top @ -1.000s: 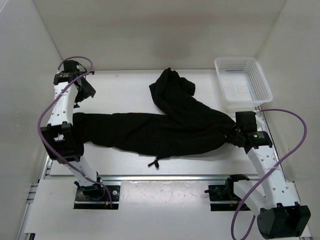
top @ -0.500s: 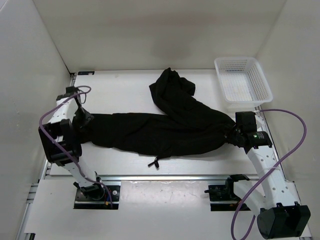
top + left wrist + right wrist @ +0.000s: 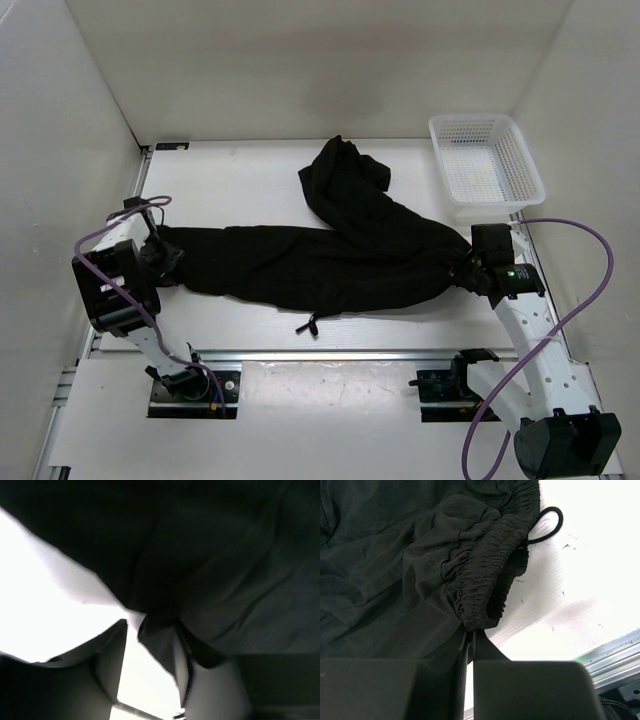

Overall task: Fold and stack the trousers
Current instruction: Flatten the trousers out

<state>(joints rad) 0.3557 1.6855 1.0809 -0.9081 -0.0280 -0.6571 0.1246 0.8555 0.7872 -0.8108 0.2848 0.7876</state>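
On the table (image 3: 250,170), the trousers (image 3: 320,260) lie spread across the middle (one leg bunched toward the back). A basket (image 3: 485,165) sits at the far right. The left gripper (image 3: 160,258) is closing on a leg end; the right gripper (image 3: 466,272) is clamped on the waistband (image 3: 485,580).

desk (image 3: 240,180): plain white top
middle of it: black trousers (image 3: 330,265) lying sprawled, one leg running left, the other bunched toward the back
near side: their cord (image 3: 308,325)
far right corner: white mesh basket (image 3: 480,170)
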